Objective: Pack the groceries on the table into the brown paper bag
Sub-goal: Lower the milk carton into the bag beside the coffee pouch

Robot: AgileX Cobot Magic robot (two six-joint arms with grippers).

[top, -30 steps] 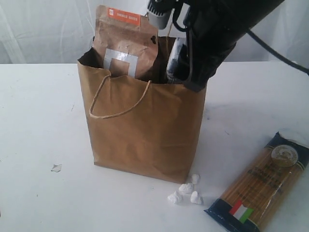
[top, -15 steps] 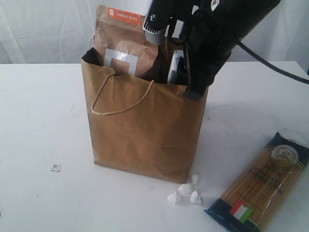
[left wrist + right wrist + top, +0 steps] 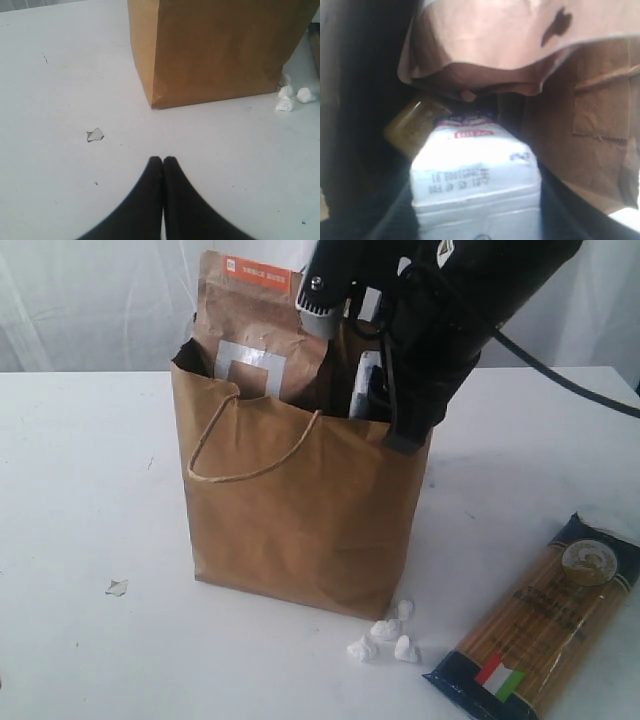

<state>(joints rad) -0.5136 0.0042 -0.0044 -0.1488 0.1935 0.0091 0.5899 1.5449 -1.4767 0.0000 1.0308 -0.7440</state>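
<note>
The brown paper bag [image 3: 300,510] stands upright mid-table with the brown-orange pouch [image 3: 260,330] sticking out of its mouth. My right arm [image 3: 440,320] reaches down into the bag. Inside, my right gripper [image 3: 476,212] is half open around the small white-blue carton [image 3: 475,165], with a dark finger on each side of it. A gold lid [image 3: 412,127] shows beside the carton, under the pouch [image 3: 490,45]. The long spaghetti packet [image 3: 540,625] lies on the table [image 3: 80,490] at the right. My left gripper [image 3: 163,160] is shut and empty, low over the table near the bag [image 3: 215,50].
A small paper scrap [image 3: 117,587] [image 3: 94,134] lies left of the bag. Several white crumpled lumps [image 3: 385,635] [image 3: 290,95] sit at the bag's near right corner, between the bag and the spaghetti packet.
My right arm has sunk a little deeper into the bag with the carton. The bag's mouth has shifted slightly to the right. The left gripper's earlier position is not shown.
</note>
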